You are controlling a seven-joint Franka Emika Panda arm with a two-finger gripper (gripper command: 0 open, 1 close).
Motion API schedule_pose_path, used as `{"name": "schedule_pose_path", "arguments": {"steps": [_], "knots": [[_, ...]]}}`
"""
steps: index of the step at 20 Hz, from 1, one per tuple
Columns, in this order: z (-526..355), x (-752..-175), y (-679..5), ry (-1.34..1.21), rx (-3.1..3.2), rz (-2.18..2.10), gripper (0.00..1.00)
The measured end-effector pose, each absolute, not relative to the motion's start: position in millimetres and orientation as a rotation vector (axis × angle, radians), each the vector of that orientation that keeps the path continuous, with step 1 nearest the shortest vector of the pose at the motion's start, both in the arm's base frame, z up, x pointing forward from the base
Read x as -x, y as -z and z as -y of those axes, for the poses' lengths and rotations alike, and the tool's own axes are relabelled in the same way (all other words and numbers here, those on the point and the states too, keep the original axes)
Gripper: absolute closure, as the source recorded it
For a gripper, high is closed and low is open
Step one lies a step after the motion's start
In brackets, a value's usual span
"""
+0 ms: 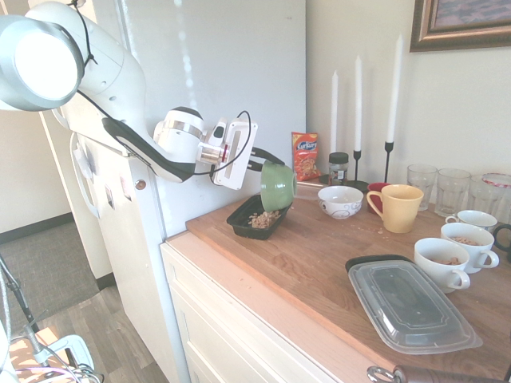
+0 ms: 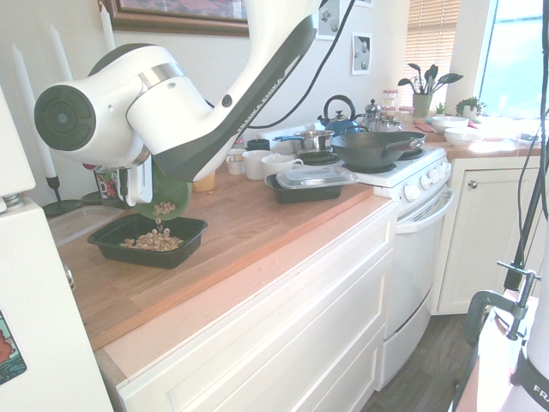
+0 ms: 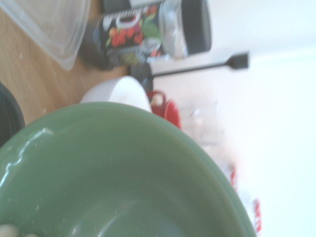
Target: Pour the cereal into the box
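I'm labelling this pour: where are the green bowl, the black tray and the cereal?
green bowl point(image 1: 277, 185), first exterior view, outer wall.
black tray point(image 2: 190, 229), second exterior view, right rim.
cereal point(image 2: 153, 243), second exterior view, heap in the tray.

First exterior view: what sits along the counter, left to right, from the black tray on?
Black tray → green bowl → patterned white bowl → yellow mug → lidded container
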State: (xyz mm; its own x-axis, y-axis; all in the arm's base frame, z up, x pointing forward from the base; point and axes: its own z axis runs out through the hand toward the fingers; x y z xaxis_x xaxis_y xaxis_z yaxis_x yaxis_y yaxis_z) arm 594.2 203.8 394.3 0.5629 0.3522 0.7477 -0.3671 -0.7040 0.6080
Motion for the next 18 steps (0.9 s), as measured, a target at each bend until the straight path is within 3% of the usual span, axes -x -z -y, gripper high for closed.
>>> {"name": "schedule_pose_path", "arguments": {"steps": [18], "knots": [[-203.8,-576.0,-406.4,-1.302,-2.037,-0.001,1.0]]}}
